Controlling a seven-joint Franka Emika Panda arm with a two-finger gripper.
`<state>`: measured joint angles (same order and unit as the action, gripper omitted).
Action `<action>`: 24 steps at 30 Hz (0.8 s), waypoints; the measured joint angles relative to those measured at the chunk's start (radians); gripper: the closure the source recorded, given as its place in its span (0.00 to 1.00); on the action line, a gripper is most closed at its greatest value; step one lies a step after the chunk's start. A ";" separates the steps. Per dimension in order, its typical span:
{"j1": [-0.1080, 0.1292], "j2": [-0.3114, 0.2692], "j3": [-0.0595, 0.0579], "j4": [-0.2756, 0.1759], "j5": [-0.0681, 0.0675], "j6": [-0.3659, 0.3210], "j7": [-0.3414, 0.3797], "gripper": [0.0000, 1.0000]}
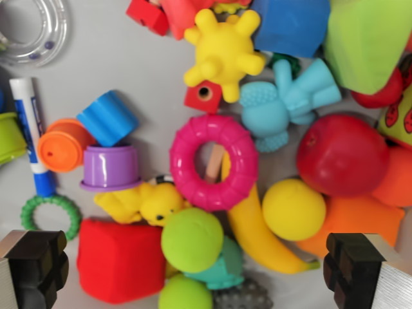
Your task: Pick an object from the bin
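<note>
Gripper (196, 273) jaws spread wide above the bin (129, 64), green ball (191, 239) between them, pink ring (214, 162) over banana (257, 238)

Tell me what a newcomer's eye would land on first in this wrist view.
Most striking is the pink ring at the centre, lying over a yellow banana. Above it sits a yellow knobbly toy, and to the wrist view's right a big red ball. The open gripper frames the bottom edge, its two black fingertips wide apart over a green ball and a red block.
</note>
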<state>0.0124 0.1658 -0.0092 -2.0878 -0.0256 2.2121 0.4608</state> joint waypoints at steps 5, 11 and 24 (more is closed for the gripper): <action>0.003 0.004 0.006 -0.019 -0.001 0.026 -0.043 0.00; 0.006 0.010 0.012 -0.040 -0.003 0.052 -0.088 0.00; 0.015 0.026 0.027 -0.087 -0.005 0.121 -0.202 0.00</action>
<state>0.0275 0.1922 0.0177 -2.1744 -0.0310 2.3335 0.2586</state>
